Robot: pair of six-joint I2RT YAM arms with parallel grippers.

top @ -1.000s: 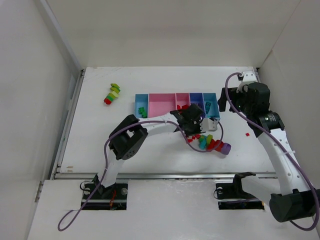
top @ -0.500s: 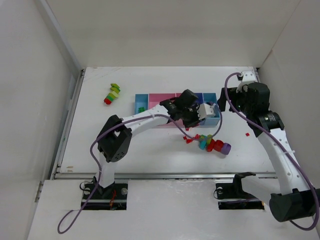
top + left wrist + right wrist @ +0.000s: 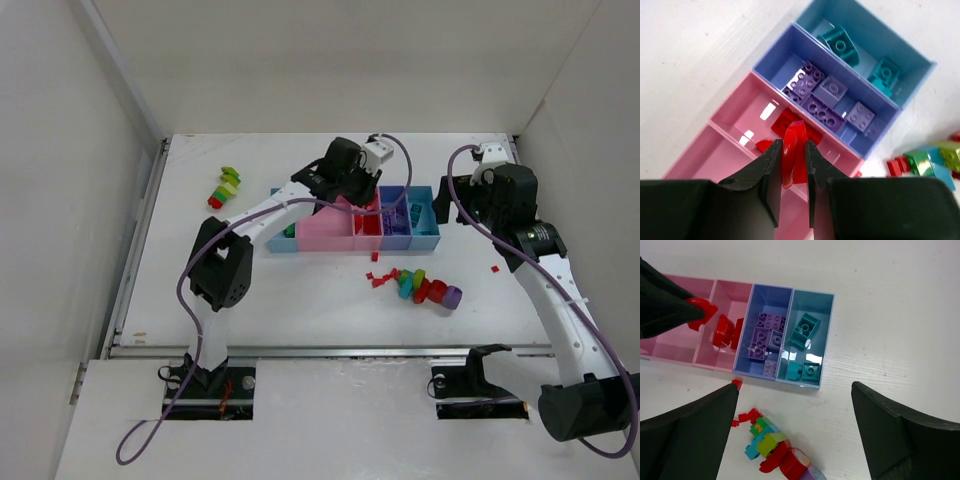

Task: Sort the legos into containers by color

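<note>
My left gripper (image 3: pixel 792 145) is shut on a small red lego (image 3: pixel 796 150) and hangs over the narrow pink tray (image 3: pixel 765 112), which holds red bricks. The row of containers (image 3: pixel 325 228) sits mid-table. Its purple tray (image 3: pixel 785 65) holds purple legos (image 3: pixel 825 100), and the light blue end tray (image 3: pixel 910 65) holds teal legos (image 3: pixel 842 42). A stuck-together cluster of legos (image 3: pixel 420 285) lies in front of the trays, with tiny red bricks (image 3: pixel 383 278) beside it. My right gripper (image 3: pixel 795 387) is open and empty, high beside the right end of the trays.
A green, yellow-green and red lego chain (image 3: pixel 225 187) lies far left on the table. One red bit (image 3: pixel 494 268) lies alone at the right. White walls close in both sides and the back. My left arm crosses over the left trays.
My left gripper has left the cluster on the table and swung back over the narrow pink tray, carrying the red lego. The right arm has stayed still.
</note>
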